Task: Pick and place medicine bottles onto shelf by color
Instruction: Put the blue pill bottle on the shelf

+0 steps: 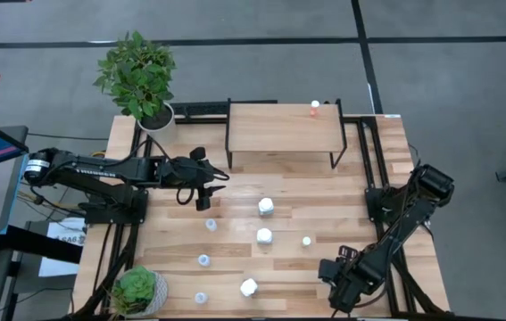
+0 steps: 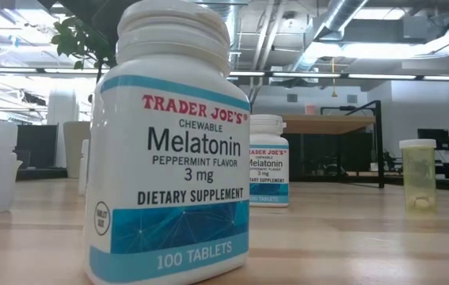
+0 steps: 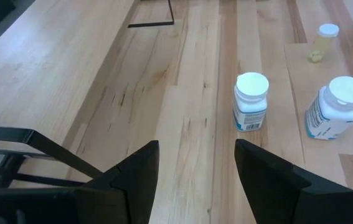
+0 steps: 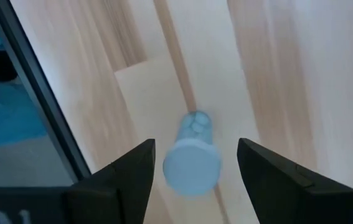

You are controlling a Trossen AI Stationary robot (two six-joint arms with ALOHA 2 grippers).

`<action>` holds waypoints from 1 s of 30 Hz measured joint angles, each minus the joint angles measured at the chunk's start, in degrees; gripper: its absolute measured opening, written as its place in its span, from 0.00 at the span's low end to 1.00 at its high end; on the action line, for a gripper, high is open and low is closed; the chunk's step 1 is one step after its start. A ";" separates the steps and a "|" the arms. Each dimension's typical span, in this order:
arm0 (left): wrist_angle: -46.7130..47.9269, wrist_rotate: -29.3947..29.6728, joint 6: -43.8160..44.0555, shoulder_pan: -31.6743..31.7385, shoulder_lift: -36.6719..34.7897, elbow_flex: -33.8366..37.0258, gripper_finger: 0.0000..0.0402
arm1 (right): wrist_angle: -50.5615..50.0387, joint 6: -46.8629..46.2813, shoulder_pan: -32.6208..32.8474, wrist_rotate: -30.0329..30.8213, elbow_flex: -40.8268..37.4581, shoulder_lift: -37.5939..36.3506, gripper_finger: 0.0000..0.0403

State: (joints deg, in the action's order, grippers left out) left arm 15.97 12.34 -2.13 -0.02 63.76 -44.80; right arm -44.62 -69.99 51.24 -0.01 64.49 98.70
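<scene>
Over the table, high view: I am looking straight down on the striped table (image 1: 360, 192), with the shelf (image 1: 281, 127) standing at its far edge.
Shelf contents: one white-capped red bottle (image 1: 315, 109) is sitting near the shelf's right far corner; nothing else is showing on the board.
Loose bottles: three white bottles (image 1: 266, 207) are standing in the middle of the table, and several small pale ones (image 1: 211, 225) are dotted to their left and right.
Left gripper: my left gripper (image 1: 206, 201) is hovering near the shelf's left legs, holding nothing.
Right gripper: my right gripper (image 1: 340, 298) is hanging low at the near right edge of the table.
Low view: a melatonin bottle (image 2: 169, 142) is filling the foreground, a second one (image 2: 267, 161) is standing behind it, and a yellowish vial (image 2: 418, 174) is standing well apart to the right.
Left wrist view: my fingers (image 3: 136, 177) are standing wide apart and empty; two white bottles (image 3: 251, 101) are standing ahead, untouched.
Right wrist view: my fingers (image 4: 132, 174) are spread wide around a pale blue bottle (image 4: 193, 158), which is standing upright, not yet gripped.
Risk, right side: I am judging that the round blue bottle could tip over or squirt out sideways if my jaws close off-centre.
Risk, left side: I am judging that a descent between the two upright white bottles could tip one over.
</scene>
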 joint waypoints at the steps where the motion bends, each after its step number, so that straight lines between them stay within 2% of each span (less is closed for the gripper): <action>1: 0.00 0.02 0.00 0.00 0.01 0.00 0.50 | 0.05 0.01 0.00 -0.09 0.00 0.00 0.62; 7: 0.00 0.04 0.00 -0.01 0.01 0.00 0.50 | 0.10 0.01 0.00 -0.15 0.00 0.00 0.61; 10: 0.00 0.05 0.00 -0.01 0.01 0.00 0.50 | 0.11 -0.01 -0.02 -0.14 0.00 0.00 0.58; 24: 0.00 0.07 0.85 0.00 0.01 0.00 0.50 | 0.11 -0.01 -0.42 -0.11 0.02 -0.09 0.26; 30: 0.00 0.07 0.87 0.01 -0.01 0.00 0.50 | -0.74 6.62 -2.20 -0.24 3.01 -0.43 0.26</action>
State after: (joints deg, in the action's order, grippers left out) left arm 15.97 12.40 -1.26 -0.01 63.75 -44.80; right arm -45.36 -63.37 49.04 -0.25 67.50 98.27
